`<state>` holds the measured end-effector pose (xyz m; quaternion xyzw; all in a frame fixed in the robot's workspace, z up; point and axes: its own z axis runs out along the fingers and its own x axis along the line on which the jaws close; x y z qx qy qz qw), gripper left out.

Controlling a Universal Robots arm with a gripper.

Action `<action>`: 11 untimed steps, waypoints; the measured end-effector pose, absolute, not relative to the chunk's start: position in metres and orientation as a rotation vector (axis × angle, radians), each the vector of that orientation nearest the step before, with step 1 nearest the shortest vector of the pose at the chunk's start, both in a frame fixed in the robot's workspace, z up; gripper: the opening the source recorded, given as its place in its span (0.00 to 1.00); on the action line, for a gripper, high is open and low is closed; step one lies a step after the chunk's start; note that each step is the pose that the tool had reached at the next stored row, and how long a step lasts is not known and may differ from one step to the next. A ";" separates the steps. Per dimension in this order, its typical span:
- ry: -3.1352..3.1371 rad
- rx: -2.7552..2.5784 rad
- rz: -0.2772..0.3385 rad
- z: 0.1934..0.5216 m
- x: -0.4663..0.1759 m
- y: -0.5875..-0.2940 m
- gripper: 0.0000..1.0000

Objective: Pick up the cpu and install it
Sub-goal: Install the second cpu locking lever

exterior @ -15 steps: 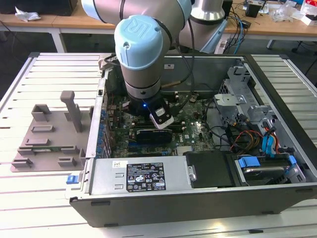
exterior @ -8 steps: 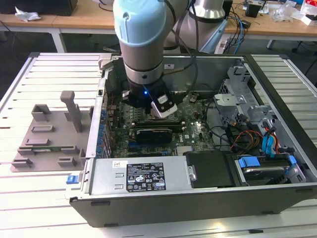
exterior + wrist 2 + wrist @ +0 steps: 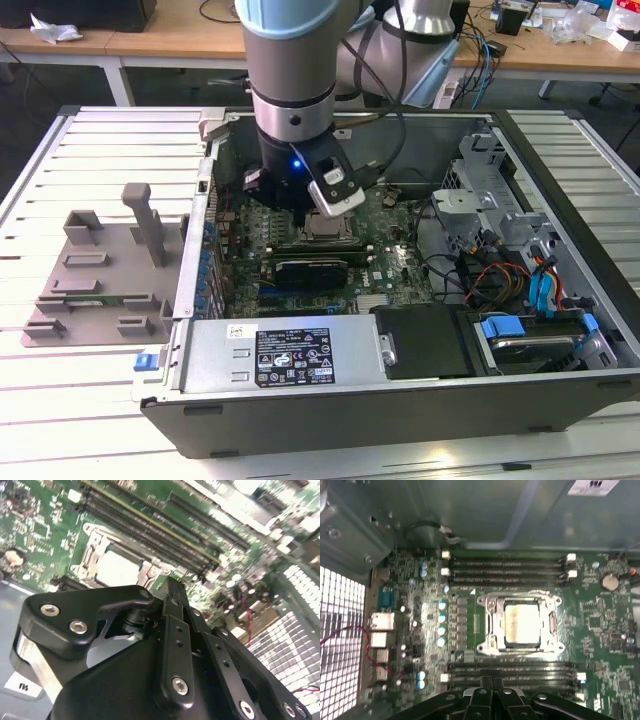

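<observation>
The arm reaches down into the open computer case (image 3: 560,395), and its gripper (image 3: 300,205) hangs just above the green motherboard (image 3: 395,265); in the exterior view the dark fingertips show below the arm's grey wrist, left of a pale camera block. The cpu (image 3: 521,624), a pale silvery square, lies inside the metal socket frame (image 3: 487,625) on the board, flat and level with the frame around it as far as the first wrist view shows; glare washes out its top, so no surface detail can be made out. In the second wrist view the cpu (image 3: 117,569) shows as a bright blurred patch just beyond the black gripper body (image 3: 165,630), which blocks the lower half of the socket. In the exterior view a part of the chip (image 3: 327,226) peeps out under the camera block. The fingers (image 3: 492,686) meet at the edge of the first wrist view, pressed together with nothing between them, and they stand apart from the chip, over the rows of memory slots (image 3: 510,672). A second bank of slots (image 3: 505,565) lies on the far side of the socket. On the exterior view's left, a grey plastic fixture (image 3: 100,265) sits on the slatted table (image 3: 60,400) outside the case.
</observation>
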<state>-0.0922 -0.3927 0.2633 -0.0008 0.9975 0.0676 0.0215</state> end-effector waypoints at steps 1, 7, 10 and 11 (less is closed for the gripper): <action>3.095 -0.002 0.191 0.263 -0.092 -0.393 0.11; 3.096 0.000 0.179 0.262 -0.070 -0.392 0.11; 3.096 0.001 0.179 0.262 -0.066 -0.389 0.11; 3.096 0.001 0.179 0.262 -0.064 -0.385 0.11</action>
